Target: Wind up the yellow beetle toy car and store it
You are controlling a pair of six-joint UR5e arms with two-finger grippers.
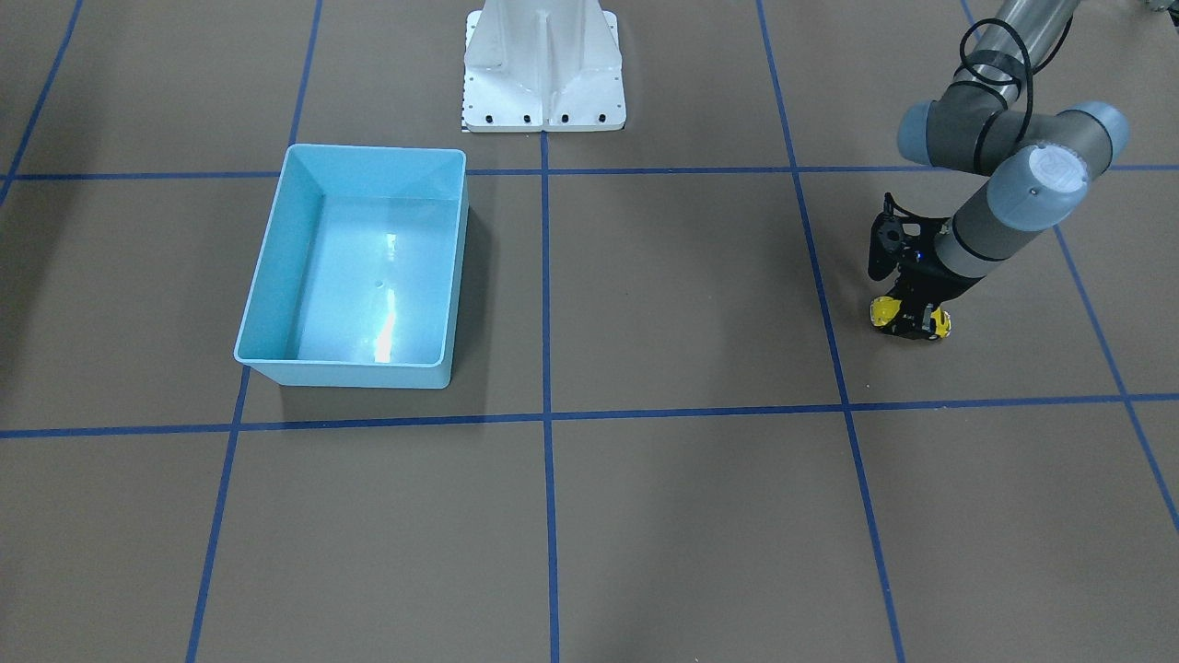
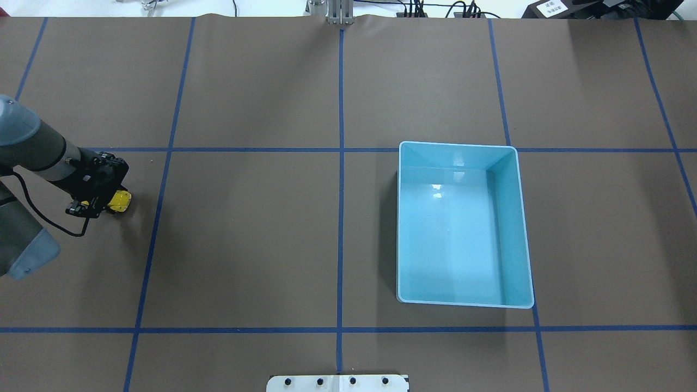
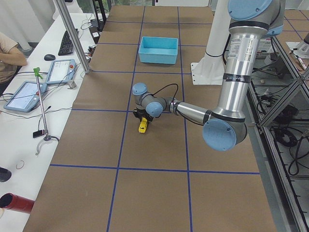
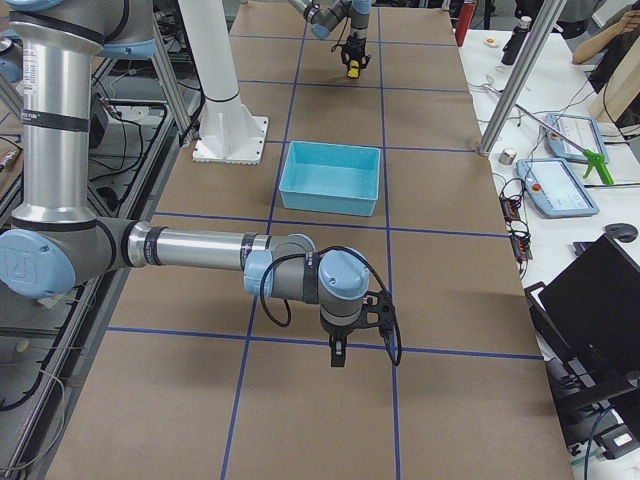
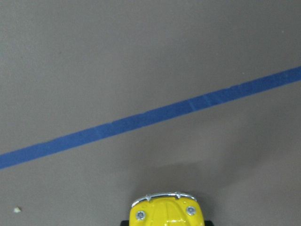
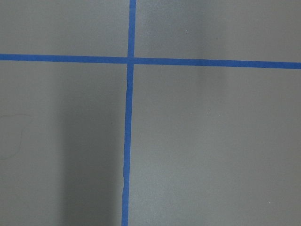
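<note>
The yellow beetle toy car sits low at the table surface, on the robot's left side. My left gripper straddles its middle, and its black fingers look shut on the car's sides. From overhead the car pokes out to the right of the left gripper. The left wrist view shows only the car's yellow nose with its chrome bumper, just short of a blue tape line. My right gripper shows only in the exterior right view, hanging over bare table, and it is open.
An empty light-blue bin stands on the robot's right half of the table, the same bin at left in the front view. The white robot base is at the table's edge. Blue tape lines grid the brown surface.
</note>
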